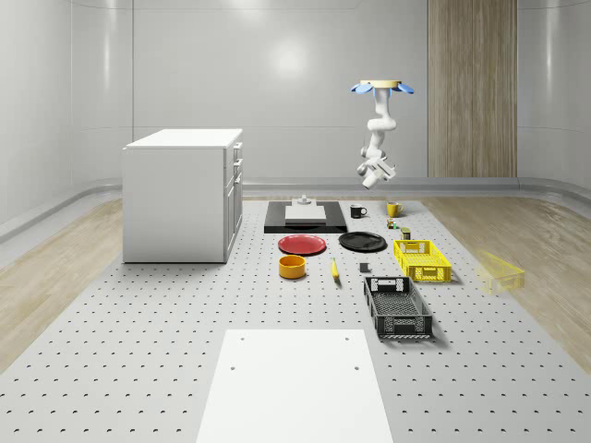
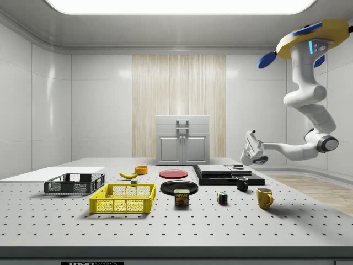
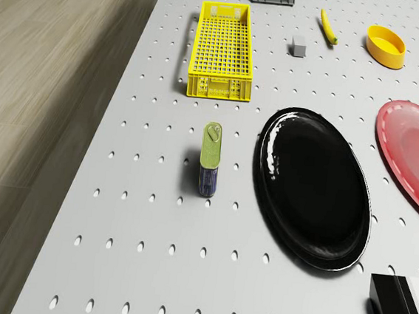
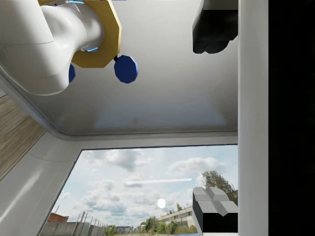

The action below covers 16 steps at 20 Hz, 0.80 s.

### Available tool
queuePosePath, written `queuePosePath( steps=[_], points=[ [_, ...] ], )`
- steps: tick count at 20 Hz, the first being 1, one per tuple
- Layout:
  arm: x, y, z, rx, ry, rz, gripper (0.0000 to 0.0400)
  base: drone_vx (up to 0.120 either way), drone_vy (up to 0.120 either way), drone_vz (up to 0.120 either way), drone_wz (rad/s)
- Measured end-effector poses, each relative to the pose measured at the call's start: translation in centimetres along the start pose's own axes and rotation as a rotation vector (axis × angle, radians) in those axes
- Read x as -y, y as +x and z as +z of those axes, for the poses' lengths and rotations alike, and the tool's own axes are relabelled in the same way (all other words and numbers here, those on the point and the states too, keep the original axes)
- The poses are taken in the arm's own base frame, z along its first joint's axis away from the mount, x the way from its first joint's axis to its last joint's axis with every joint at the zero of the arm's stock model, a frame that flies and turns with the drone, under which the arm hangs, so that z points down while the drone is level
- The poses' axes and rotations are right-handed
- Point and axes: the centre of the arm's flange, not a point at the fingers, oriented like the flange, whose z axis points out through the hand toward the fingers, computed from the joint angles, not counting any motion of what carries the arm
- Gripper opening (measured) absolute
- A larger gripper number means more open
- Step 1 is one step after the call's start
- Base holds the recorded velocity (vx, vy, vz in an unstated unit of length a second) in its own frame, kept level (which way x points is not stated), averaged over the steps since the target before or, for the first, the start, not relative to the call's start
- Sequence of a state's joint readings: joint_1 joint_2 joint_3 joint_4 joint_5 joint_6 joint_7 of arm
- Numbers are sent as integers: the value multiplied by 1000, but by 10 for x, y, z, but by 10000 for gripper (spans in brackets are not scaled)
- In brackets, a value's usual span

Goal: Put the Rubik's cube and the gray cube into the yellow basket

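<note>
The Rubik's cube sits on the table between a tin can and a yellow mug; in the whole-scene view the Rubik's cube lies just behind the yellow basket. The small gray cube rests beside the yellow basket, and the gray cube stands apart from it. The drone hovers high over the far end of the table near the mugs. My gripper hangs well above the table, tilted upward, open and holding nothing. In the wrist view the gripper has its fingers spread wide.
A black plate, a red plate, a banana and a yellow bowl lie near the basket. A black crate stands in front of it. A white cabinet stands at the whole-scene view's left, and a black mug sits under the arm.
</note>
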<state>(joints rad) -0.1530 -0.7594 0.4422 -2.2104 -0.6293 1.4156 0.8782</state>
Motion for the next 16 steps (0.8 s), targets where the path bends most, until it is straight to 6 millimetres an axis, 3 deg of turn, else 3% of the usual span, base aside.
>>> queuePosePath(
  steps=[3,7,11,16],
  points=[
    [31,-32,11,-330,-330,-10,400,120,0,-80,0],
    [63,-65,59,-808,-811,-25,400,120,0,-120,0],
    [68,-71,108,-1165,-1170,-37,400,120,0,-120,0],
    [62,-67,140,-1400,-1402,-49,400,120,0,-120,0]
  ],
)
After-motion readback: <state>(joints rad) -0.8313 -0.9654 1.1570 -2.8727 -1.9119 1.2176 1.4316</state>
